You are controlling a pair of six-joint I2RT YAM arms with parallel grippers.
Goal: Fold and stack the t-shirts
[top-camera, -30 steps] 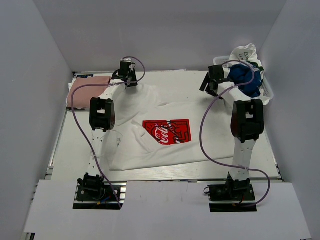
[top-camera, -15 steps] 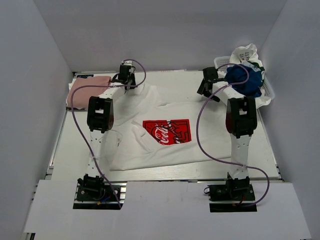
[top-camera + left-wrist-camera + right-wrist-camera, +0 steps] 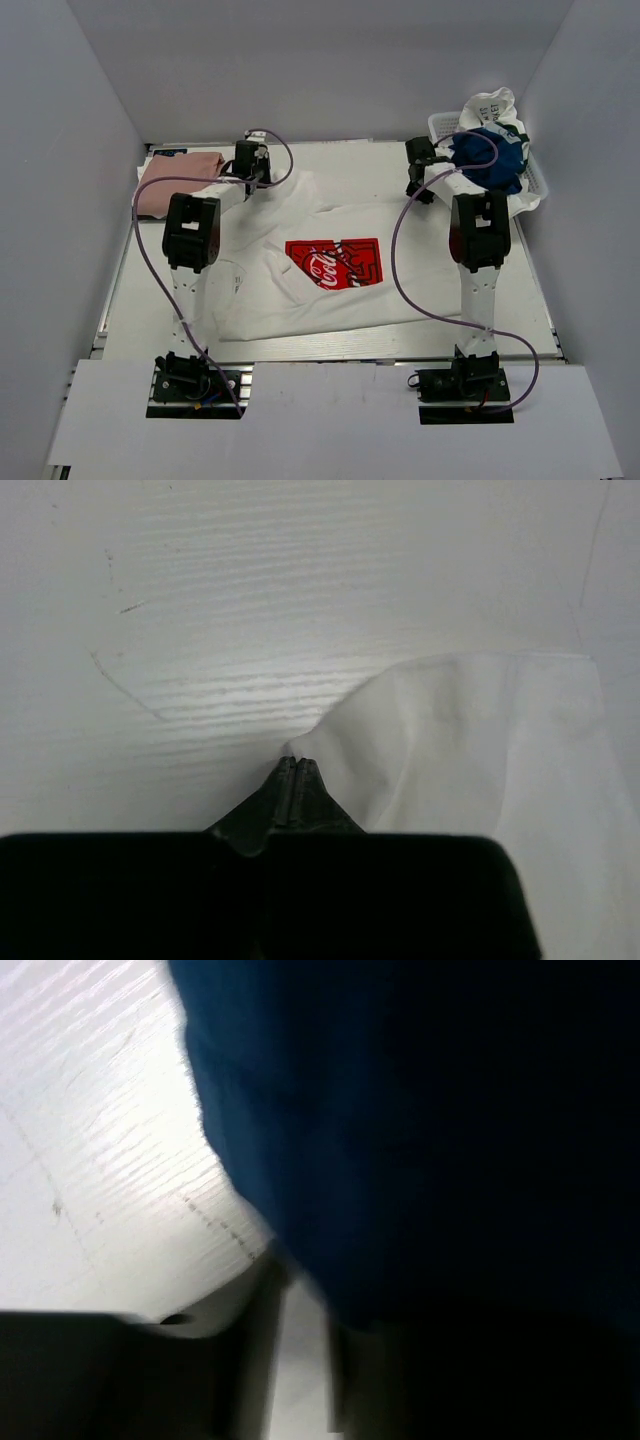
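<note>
A white t-shirt point(image 3: 330, 295) with a red Coca-Cola print point(image 3: 335, 262) lies spread and creased on the table. My left gripper point(image 3: 252, 172) is at its far left corner, and the left wrist view shows the gripper point(image 3: 293, 765) shut on the white cloth's edge point(image 3: 450, 740). My right gripper point(image 3: 418, 185) hangs at the shirt's far right, beside the basket. In the right wrist view, blurred, its jaws point(image 3: 300, 1360) leave a narrow gap with white showing in it. A blue t-shirt point(image 3: 420, 1110) fills the frame over the right finger. A folded salmon-pink t-shirt point(image 3: 175, 180) lies at the far left.
A white plastic basket point(image 3: 537, 182) at the far right holds the blue t-shirt point(image 3: 490, 160) and a white-and-green one point(image 3: 490, 105). White walls close in the table on three sides. Purple cables loop over both arms.
My left gripper has shut on the white shirt's corner and shifted slightly toward me. The right gripper has moved down toward the table, and its jaws have narrowed from wide open.
</note>
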